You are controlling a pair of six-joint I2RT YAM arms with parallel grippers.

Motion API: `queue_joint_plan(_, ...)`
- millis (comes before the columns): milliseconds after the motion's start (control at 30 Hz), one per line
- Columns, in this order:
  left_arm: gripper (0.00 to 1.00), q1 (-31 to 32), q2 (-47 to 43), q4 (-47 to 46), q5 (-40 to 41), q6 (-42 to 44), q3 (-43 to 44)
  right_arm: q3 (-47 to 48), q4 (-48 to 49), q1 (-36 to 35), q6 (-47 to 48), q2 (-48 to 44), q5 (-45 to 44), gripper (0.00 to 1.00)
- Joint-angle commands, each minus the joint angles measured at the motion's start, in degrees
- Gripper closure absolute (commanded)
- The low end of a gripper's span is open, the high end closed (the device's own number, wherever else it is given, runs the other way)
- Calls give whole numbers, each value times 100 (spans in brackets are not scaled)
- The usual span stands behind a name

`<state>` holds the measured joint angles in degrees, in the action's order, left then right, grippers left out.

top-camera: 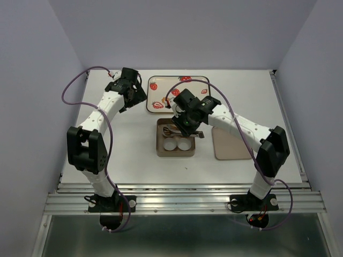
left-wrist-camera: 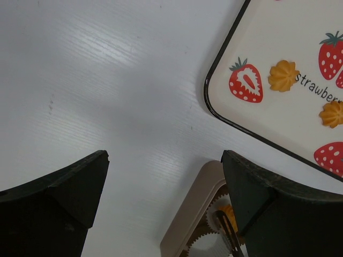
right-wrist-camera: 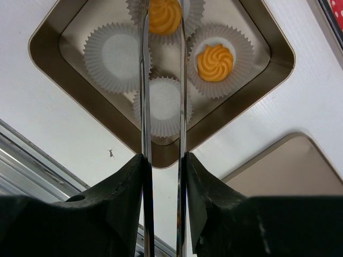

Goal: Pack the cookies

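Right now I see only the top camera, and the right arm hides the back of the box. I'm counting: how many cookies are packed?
Observer: One cookie sits in its paper cup; the tongs hold a second cookie over the next cup.
Operator: Any left on the tray?
Observer: Two more cookies lie on the tray.
Operator: Is the left tool empty?
Observer: Yes, the left tool is open, nothing between its fingers.

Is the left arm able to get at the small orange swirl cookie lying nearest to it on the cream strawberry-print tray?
Probably yes: the open, empty left gripper hovers beside the cream strawberry-print tray, and the small orange swirl cookie lies uncovered, nothing between them.
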<state>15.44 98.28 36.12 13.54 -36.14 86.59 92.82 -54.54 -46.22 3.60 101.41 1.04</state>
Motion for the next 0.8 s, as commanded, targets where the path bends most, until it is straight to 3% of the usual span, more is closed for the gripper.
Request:
queue_joint_plan(0,1,20,-318,-52,70,81,-72,-9,198,-54,-34,-51,-270,61)
queue_joint_plan(767,1,-50,-344,-70,140,195,-54,290,339,-54,-184,222,-411,59)
